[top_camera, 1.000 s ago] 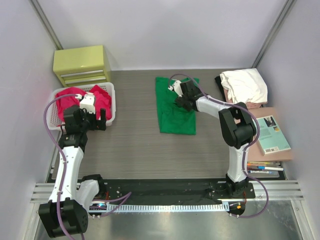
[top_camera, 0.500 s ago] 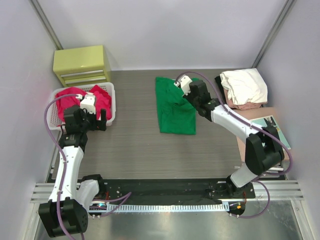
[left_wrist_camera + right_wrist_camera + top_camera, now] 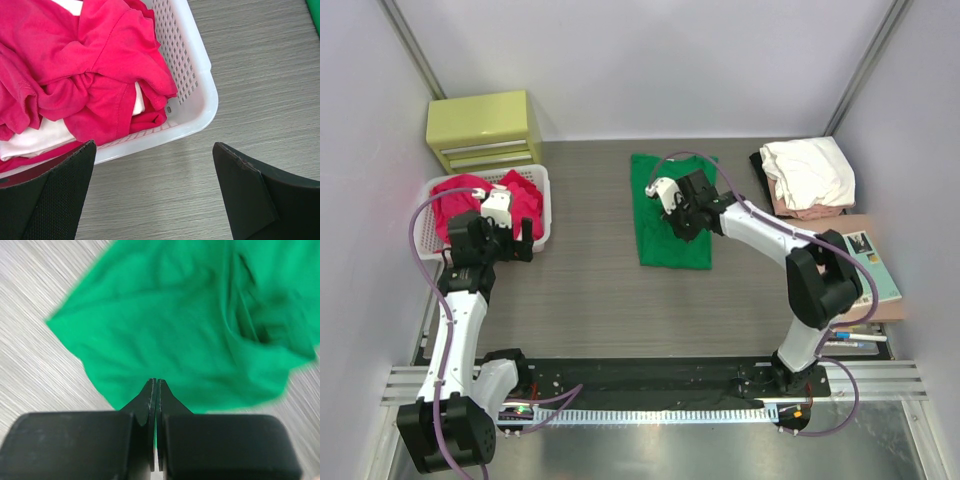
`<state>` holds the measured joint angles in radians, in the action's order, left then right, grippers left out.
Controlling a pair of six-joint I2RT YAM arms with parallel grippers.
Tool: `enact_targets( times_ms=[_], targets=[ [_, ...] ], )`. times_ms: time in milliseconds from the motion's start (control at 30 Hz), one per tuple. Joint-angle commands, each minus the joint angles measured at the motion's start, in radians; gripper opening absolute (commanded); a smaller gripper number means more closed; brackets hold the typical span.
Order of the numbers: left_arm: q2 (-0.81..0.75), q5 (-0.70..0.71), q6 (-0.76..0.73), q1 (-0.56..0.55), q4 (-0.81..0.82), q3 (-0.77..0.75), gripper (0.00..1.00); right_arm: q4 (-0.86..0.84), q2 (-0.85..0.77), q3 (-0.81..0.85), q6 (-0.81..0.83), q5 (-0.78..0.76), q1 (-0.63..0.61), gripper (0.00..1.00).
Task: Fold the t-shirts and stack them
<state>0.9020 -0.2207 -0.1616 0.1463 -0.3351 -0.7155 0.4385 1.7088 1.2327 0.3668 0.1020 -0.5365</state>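
Observation:
A bright green t-shirt (image 3: 670, 245) lies flat at the table's middle back, folded into a long rectangle. My right gripper (image 3: 680, 212) hovers over its lower half, shut, its tips pressed together (image 3: 156, 381) above the green cloth (image 3: 175, 325), with nothing seen between them. Red t-shirts (image 3: 455, 200) are heaped in the white basket (image 3: 542, 205) at the left, with white cloth (image 3: 40, 137) under them. My left gripper (image 3: 500, 238) hangs open just off the basket's near corner (image 3: 202, 107), its fingers wide over bare table (image 3: 152, 150). Folded white (image 3: 810, 170), pale pink and black shirts sit stacked at the back right.
A yellow-green drawer box (image 3: 485, 128) stands in the back left corner behind the basket. A teal-covered book (image 3: 865, 268) lies on a brown board at the right edge, with pens (image 3: 850, 335) below it. Grey walls close in both sides.
My right gripper has shut. Its arm moved a little left and toward the front, over the green shirt's lower half. The left arm has not moved.

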Motion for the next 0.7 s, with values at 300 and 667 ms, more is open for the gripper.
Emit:
enact_targets(
  times_ms=[300,667],
  targets=[
    [0.005,-0.005,-0.010,0.006,0.002,-0.006,1.00,0.108,0.323,0.390,0.100,-0.098,0.015,0.01],
    [0.003,-0.006,-0.013,0.004,0.001,-0.002,1.00,-0.732,0.476,0.280,0.521,-1.023,0.024,0.01]
  ],
)
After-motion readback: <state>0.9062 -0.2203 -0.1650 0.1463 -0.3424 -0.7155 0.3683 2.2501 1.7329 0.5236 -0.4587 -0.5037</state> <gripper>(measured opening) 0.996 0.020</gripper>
